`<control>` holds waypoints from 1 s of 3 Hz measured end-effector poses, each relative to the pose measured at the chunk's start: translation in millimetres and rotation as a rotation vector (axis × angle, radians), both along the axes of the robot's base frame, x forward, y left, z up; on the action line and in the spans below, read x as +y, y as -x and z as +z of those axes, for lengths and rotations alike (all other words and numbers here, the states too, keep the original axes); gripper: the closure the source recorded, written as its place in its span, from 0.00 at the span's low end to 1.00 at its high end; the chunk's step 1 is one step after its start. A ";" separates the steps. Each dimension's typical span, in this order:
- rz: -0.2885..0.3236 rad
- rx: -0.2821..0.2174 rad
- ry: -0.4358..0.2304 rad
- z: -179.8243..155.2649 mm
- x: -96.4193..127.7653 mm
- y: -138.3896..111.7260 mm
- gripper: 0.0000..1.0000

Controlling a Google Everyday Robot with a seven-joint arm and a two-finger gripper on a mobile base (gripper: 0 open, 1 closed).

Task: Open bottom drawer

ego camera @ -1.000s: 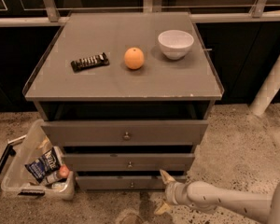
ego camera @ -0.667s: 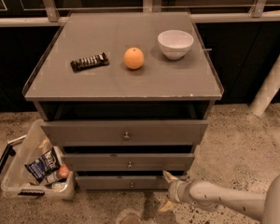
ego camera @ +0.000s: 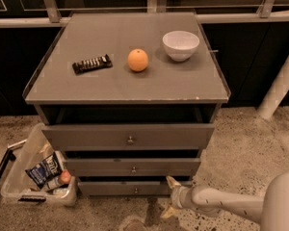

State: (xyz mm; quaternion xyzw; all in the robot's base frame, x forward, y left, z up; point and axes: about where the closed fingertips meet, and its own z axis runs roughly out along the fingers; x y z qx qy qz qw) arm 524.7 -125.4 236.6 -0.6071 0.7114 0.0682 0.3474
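Grey bottom drawer [ego camera: 115, 188]; gripper [ego camera: 169, 196] at right end, fingers [ego camera: 172, 182] wide apart.

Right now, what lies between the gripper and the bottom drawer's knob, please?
In the camera view, only bare drawer front; the gripper hovers right of the knob.

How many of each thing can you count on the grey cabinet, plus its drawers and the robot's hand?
drawers: 3 (top drawer, middle drawer, bottom drawer)
orange: 1
white bowl: 1
dark bar: 1
hand: 1, open, low by the bottom drawer's right end
Total: 7
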 end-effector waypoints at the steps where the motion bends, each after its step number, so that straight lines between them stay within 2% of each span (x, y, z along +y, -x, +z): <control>1: 0.000 0.006 0.014 -17.8 7.1 -6.3 0.00; 3: -0.025 -0.011 0.044 -40.9 5.4 -25.6 0.00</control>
